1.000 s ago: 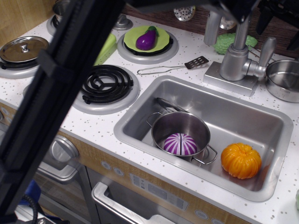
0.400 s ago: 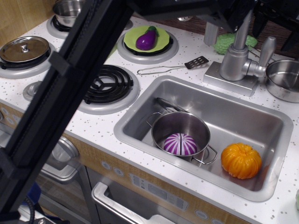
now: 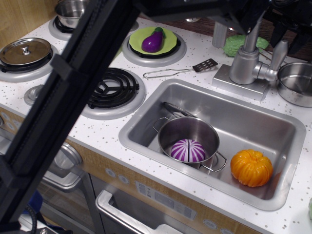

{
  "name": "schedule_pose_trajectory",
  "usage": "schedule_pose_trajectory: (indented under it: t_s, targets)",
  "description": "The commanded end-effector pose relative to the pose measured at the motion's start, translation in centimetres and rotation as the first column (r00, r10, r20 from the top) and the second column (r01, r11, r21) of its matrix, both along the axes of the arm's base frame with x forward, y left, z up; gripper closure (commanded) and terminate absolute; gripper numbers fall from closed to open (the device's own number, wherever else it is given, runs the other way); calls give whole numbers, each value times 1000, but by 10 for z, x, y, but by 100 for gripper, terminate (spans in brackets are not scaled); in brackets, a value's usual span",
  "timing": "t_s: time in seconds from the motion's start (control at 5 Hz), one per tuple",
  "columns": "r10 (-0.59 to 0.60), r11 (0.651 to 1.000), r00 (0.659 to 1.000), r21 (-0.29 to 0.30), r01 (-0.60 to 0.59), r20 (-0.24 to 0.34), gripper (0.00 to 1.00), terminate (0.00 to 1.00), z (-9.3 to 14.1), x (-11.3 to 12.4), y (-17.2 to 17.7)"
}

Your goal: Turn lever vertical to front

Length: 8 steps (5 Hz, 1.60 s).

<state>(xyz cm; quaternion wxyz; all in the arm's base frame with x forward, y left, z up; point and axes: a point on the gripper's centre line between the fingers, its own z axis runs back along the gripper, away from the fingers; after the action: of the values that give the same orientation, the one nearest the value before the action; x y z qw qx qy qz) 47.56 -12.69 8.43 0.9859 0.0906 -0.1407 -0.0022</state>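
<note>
The lever (image 3: 278, 54) is a short silver paddle standing upright on the right side of the faucet body (image 3: 243, 66), behind the sink. My gripper (image 3: 288, 35) hangs at the top right edge of the view, right over the lever's rounded tip. One dark finger (image 3: 278, 25) shows left of the tip and another (image 3: 300, 41) to its right, with a gap between them, so it looks open. Its upper part is cut off by the frame. My black arm crosses the view from the lower left to the top.
The sink (image 3: 146, 127) holds a steel pot (image 3: 192, 130) with a purple-white ball (image 3: 188, 150) and an orange pumpkin (image 3: 251, 167). A steel bowl (image 3: 295, 83) stands right of the faucet. A spatula (image 3: 178, 70), an eggplant on a green plate (image 3: 153, 40) and stove burners lie left.
My arm swung to the right across the view and the gripper fingers came lower around the lever's tip. The lever itself has not moved.
</note>
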Motion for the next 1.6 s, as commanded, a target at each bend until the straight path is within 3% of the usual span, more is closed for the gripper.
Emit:
schedule_pose_trajectory:
  t_s: [0.0, 0.4, 0.8, 1.0, 1.4]
  targets:
    - [61, 997, 997, -50, -59, 51, 100, 0, 36, -26, -21]
    - [79, 995, 995, -70, -75, 57, 100, 0, 24, -41, -18]
    - [55, 991, 997, -127, -47, 61, 100, 0, 2, -39, -5]
    - [43, 992, 998, -121, -37, 44, 0, 0, 6, -36, -2]
    - [39, 996, 999, -84, -40, -16, 0, 0, 25, -41, -6]
